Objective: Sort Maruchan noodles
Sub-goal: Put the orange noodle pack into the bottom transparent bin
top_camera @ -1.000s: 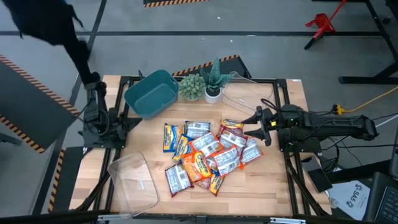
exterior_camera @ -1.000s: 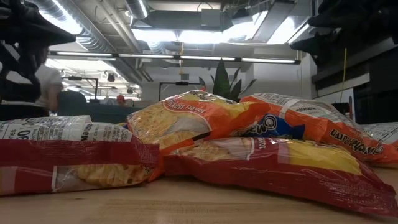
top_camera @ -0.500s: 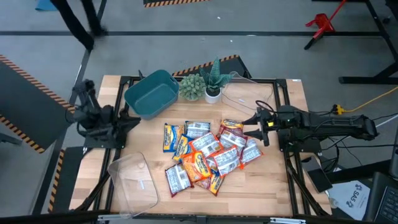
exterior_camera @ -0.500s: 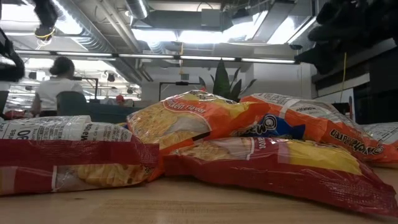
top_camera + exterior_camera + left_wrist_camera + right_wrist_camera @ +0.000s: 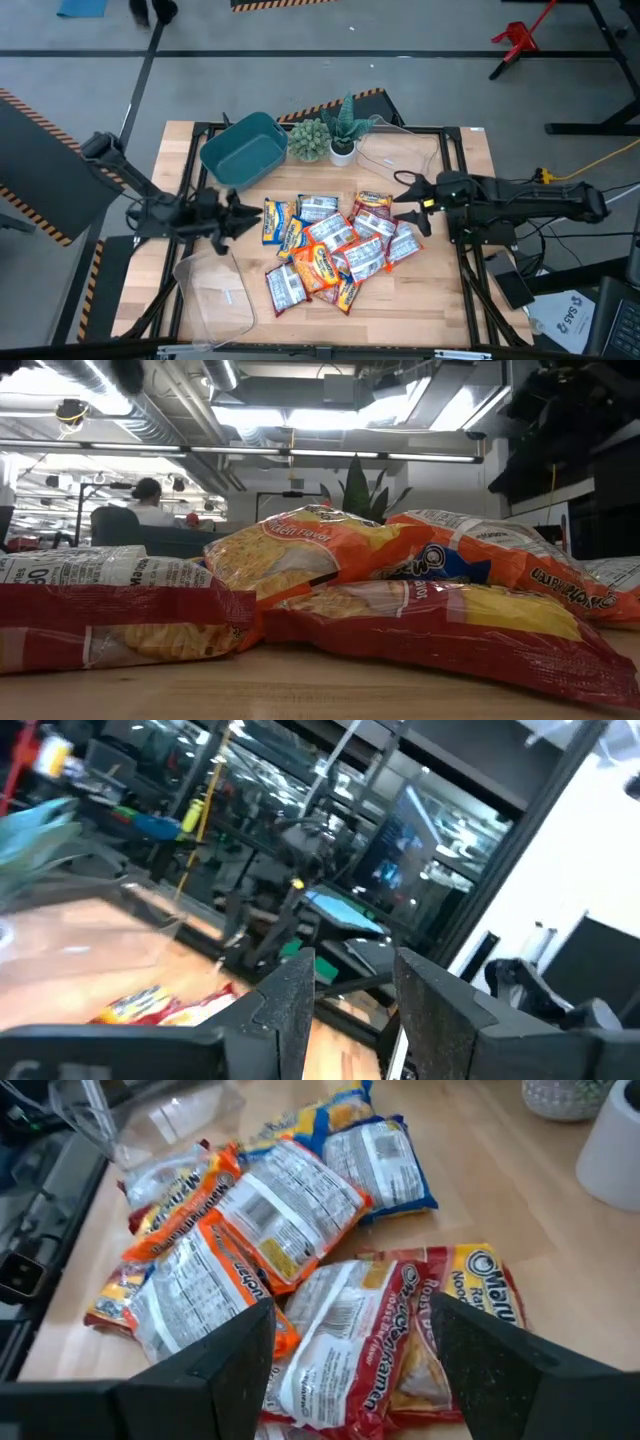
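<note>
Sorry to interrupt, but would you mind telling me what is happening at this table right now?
A pile of Maruchan noodles lies mid-table, none sorted yet. The left tool, fingers apart, reaches toward the pile's left edge beside a blue-yellow packet. The right tool, open and empty, hovers by a red packet at the pile's right edge. A teal bin and a clear tub wait nearby.

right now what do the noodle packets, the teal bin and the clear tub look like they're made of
Noodle packets: thin glossy plastic film, judging by the crinkles and glare on the printed wrappers. Teal bin: probably rigid moulded plastic, with an even matte colour and rounded corners. Clear tub: seemingly transparent hard plastic, since the wooden table shows through it.
</note>
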{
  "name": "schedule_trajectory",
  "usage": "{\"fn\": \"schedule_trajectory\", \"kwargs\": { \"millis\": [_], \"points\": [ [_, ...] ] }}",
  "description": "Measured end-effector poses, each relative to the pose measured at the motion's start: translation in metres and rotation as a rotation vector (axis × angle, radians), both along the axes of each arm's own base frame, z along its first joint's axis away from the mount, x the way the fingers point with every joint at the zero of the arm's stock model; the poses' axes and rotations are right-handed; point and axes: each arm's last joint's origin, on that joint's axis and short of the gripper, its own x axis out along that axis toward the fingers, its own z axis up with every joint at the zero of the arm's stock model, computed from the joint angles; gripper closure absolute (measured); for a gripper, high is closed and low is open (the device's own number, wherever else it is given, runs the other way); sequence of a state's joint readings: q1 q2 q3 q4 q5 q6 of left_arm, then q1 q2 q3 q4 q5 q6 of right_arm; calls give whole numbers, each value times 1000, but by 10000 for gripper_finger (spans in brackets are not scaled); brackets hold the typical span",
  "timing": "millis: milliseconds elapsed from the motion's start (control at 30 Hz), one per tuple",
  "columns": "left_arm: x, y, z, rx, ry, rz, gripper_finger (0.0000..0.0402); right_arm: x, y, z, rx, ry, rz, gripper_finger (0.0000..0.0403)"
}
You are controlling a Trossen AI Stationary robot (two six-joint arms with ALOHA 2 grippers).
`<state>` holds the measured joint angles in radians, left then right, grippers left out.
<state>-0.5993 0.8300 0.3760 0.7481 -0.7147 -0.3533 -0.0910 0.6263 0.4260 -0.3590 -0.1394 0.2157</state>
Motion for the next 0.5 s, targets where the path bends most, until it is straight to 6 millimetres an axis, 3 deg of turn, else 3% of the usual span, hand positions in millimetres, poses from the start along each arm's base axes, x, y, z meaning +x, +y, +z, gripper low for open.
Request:
{"fn": "schedule_trajectory", "kwargs": {
  "millis": [233, 500],
  "points": [
    [51, -7, 35, 166, 130, -65, 268, 27, 7, 18, -54, 86, 51, 150],
    [93, -3, 51, 232, 421, -121, 269, 62, 34, 18, -134, 233, 151, 150]
  ]
}}
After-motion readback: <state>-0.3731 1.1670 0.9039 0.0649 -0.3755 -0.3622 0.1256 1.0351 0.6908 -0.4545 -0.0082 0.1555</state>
